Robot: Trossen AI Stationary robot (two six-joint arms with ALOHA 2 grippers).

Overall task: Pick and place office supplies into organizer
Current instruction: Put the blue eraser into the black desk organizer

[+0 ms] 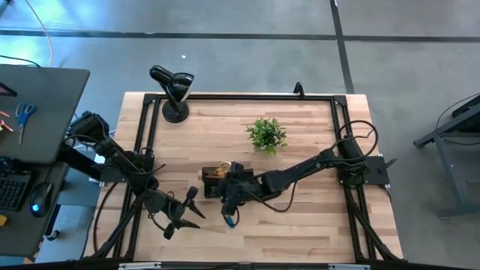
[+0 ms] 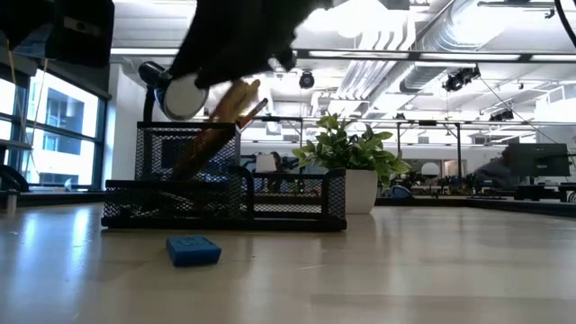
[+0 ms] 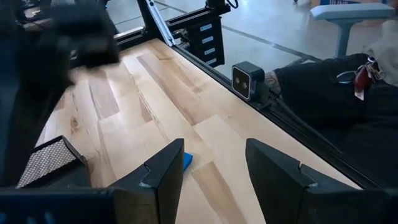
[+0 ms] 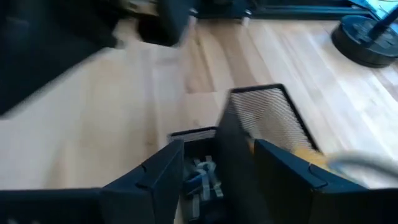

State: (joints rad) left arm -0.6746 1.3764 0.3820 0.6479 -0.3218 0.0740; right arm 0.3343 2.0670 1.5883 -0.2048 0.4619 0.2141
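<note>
The right end effector (image 4: 214,171) hangs directly over the organizer (image 1: 217,182), fingers parted and empty, so judge the drop into it as done or nearly so; lift straight up before you travel, lest a finger catch the mesh wall; the left end effector (image 3: 214,180) waits near the counter's (image 1: 300,225) front-left edge, fingers spread and empty. The blue eraser (image 2: 193,250) lies on the counter just in front of the organizer, and looks to be the next thing to fetch; approach it from above with the fingers astride it. The low view alone shows pencils (image 2: 225,112) leaning in the tall mesh cup and the potted plant (image 2: 346,162) behind; the right wrist view alone looks down into a low compartment holding small clip-like items, too blurred to name; the high view alone gives both arms' positions.
</note>
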